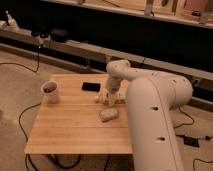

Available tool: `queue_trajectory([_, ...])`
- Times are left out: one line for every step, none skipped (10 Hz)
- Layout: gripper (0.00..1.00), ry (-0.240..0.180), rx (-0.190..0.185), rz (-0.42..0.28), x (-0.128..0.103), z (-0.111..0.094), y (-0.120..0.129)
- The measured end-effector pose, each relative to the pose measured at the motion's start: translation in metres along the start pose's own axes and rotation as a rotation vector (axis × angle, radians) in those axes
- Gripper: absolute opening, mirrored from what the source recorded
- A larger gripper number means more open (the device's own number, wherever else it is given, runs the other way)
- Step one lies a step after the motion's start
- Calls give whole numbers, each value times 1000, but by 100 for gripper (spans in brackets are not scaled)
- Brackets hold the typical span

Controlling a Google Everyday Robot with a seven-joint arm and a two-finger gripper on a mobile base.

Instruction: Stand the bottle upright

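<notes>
The bottle (108,114), small and whitish, lies on its side near the middle of the wooden table (65,132). My gripper (108,98) points down right over the bottle. Its pale fingers (100,97) stand apart with nothing between them, so it is open. The white arm reaches in from the right and hides the table's right edge.
A white mug (50,91) with dark contents stands at the table's left edge. A flat black object (90,86) lies behind the gripper. Cables run over the floor to the left and under the table. A dark bench runs along the back.
</notes>
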Motion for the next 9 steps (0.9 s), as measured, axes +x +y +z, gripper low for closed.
queue_trajectory([80, 8, -9, 2, -1, 0, 0])
queue_trajectory([80, 13, -15, 5, 0, 1, 1])
queue_trajectory([75, 24, -25, 8, 2, 1, 3])
queue_trajectory([66, 32, -31, 10, 2, 2, 3])
queue_trajectory([58, 35, -35, 11, 2, 2, 3])
queue_trajectory([45, 38, -44, 11, 0, 4, 3])
queue_trajectory([36, 34, -50, 12, -3, 4, 3])
queue_trajectory([25, 27, -54, 17, -4, 5, 3])
queue_trajectory([17, 19, -57, 18, -5, 4, 3])
